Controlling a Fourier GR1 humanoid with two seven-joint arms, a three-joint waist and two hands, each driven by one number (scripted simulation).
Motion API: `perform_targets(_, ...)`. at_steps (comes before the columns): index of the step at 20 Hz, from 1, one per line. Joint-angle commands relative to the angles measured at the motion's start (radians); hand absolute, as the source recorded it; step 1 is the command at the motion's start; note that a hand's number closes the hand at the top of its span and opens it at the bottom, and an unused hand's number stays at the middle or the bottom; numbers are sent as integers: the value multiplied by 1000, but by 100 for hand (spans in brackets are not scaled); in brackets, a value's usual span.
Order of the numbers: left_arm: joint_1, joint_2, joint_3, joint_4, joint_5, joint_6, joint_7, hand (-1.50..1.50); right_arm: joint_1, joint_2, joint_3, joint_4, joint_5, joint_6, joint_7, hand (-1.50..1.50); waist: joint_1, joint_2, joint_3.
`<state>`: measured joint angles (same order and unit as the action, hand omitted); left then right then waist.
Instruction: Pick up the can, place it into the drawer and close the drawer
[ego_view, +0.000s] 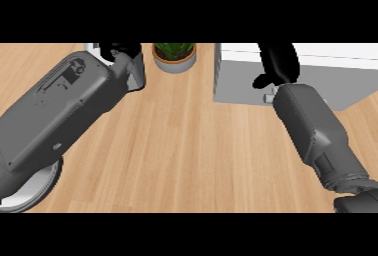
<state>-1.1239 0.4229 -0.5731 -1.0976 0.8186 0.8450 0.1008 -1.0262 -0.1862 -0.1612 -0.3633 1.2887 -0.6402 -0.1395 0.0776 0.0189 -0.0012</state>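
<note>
Head view: right hand (279, 62) fingers straight on the drawer (244, 75); left hand (122, 50) unclear.

Light is even and bright across the wooden counter (192, 145), with no glare. Soft, faint shadows lie under the forearms and beside the plant pot (175, 62). Edges look slightly soft; no distortion shows

Left hand (122, 50) raised, right hand (278, 62) extended forward

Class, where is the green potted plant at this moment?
In the head view, the green plant in its round grey pot stands at the counter's far edge, between the left hand and the white drawer unit.
</note>
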Motion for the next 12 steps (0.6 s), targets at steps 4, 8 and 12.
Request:
perform_targets(4,1,35,10,-33,-17,-3,39,-150,-137,-43,-28,97,12,-14,40,-150,19,13,3)
perform_targets(8,48,25,-13,-94,-29,14,35,-150,-172,-80,-43,120,7,-4,46,-150,47,16,3)
perform_targets(12,13,75,13,-88,-27,-15,78,-150,-186,-70,-44,150,7,11,30,-150,26,16,4)
